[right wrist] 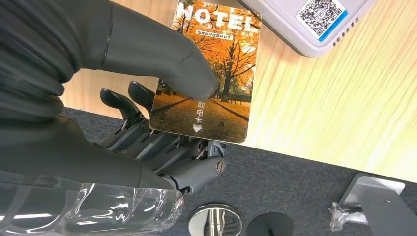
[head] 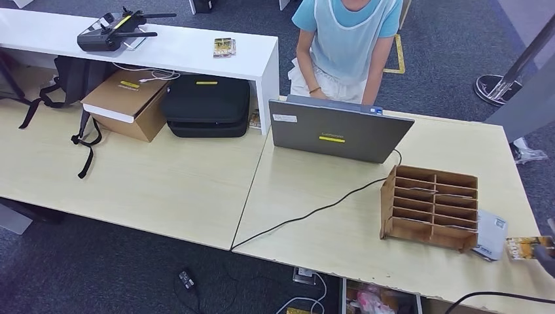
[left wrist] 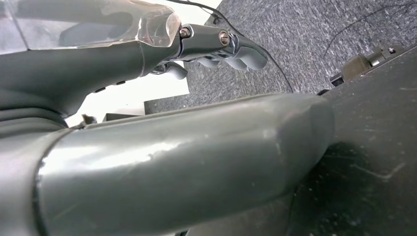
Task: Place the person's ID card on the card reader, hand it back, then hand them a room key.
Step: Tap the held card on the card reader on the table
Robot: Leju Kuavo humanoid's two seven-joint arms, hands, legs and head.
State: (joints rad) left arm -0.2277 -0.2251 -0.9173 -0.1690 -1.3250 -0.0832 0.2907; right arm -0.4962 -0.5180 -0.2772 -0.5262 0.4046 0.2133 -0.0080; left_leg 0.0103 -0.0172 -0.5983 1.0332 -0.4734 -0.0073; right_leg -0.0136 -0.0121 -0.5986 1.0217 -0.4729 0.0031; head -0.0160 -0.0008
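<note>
Grey laptop [head: 340,134] at far edge of right table [head: 314,229]. Cardboard box [head: 128,103] beside black case [head: 207,106], under white counter [head: 177,49].

The head view is evenly and brightly lit from above — shadows under the laptop [head: 340,131] and the wooden rack [head: 430,208] are soft and short, and the pale surface [head: 163,183] shows no harsh glare. Its far right edge is smeared, so the right hand [head: 546,252] reads as a blur. In the left wrist view the left hand [left wrist: 162,162] is close and soft, with a white sheen along the thumb and a blown-out patch behind. The right wrist view is sharp — print on the room key [right wrist: 206,73] is legible.
</note>
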